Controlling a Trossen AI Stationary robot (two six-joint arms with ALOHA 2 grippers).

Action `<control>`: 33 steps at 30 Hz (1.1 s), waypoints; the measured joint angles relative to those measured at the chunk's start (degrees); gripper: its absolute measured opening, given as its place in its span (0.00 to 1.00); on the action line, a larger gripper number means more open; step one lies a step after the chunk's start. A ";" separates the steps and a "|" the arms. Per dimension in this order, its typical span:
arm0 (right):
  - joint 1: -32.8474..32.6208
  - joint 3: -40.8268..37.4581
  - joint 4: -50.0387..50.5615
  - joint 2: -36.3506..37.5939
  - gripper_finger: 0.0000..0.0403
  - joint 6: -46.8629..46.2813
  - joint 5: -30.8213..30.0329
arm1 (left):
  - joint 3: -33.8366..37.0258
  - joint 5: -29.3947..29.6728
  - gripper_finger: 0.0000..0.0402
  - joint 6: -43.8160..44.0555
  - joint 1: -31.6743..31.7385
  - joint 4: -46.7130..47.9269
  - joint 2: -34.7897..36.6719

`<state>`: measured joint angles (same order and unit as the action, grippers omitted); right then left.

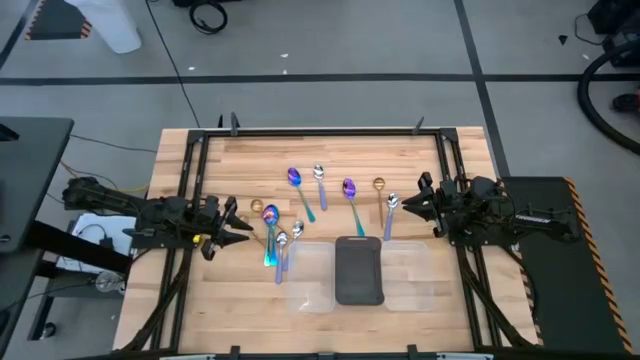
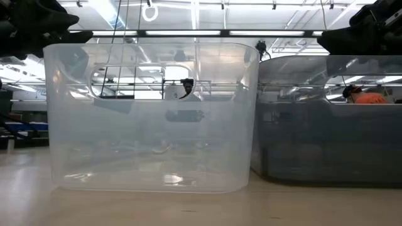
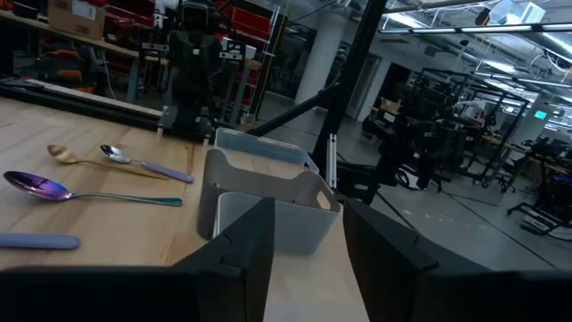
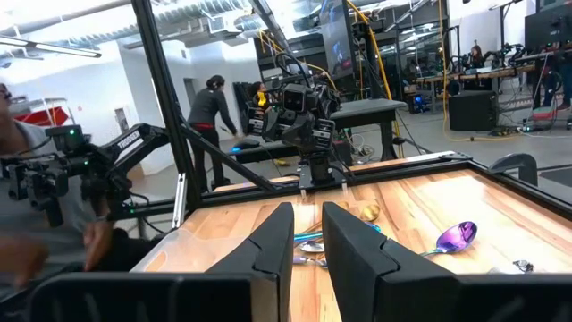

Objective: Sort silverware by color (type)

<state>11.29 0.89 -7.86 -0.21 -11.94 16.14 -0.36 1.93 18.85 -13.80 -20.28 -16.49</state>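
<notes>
1. The left pincer [image 1: 243, 229] hovered over the left part of the wooden table [image 1: 230, 300], its fingers spread with a clear gap and nothing between them.
2. The right pincer [image 1: 405, 205] hung at the right part of the table, beside the rightmost spoon; its fingers [image 4: 268, 241] stood slightly apart with only a narrow gap, pinching nothing.
3. The spoons lay loose on the table between the two pincers, behind the trays and none inside them.
4. An iridescent purple spoon [image 1: 297, 186] with a teal handle and a silver spoon [image 1: 320, 182] lay just beside each other near the middle.
5. A second purple spoon [image 1: 352, 197], a gold spoon [image 1: 380, 192] and a silver spoon with a pale handle [image 1: 391, 212] lay to their right.
6. Near the left pincer lay two more gold spoons [image 1: 257, 207], two more purple spoons [image 1: 270, 225] and two more silver ones [image 1: 283, 247], close together.
7. Three trays stood in a row at the front: a clear tray [image 1: 310, 298], a dark tray [image 1: 358, 272] and another clear tray [image 1: 410, 290], side by side.
8. In the right wrist view, a person [image 4: 204, 112] stood in the room beyond the table.
</notes>
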 joint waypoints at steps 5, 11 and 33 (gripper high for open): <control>-0.02 -0.01 0.00 -0.01 0.18 0.04 0.00 | 0.02 0.00 0.35 0.00 0.00 -0.01 0.01; -0.01 0.00 0.01 0.00 0.18 0.06 -0.01 | 0.01 0.03 0.35 0.00 0.01 -0.34 -0.01; 0.05 0.00 -27.49 0.00 0.18 1.71 -16.95 | -0.17 28.42 0.35 -20.06 7.79 -16.60 0.02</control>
<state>11.33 0.89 -35.35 -0.21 -10.23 -0.81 -0.53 30.35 -1.21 -6.01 -36.88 -16.47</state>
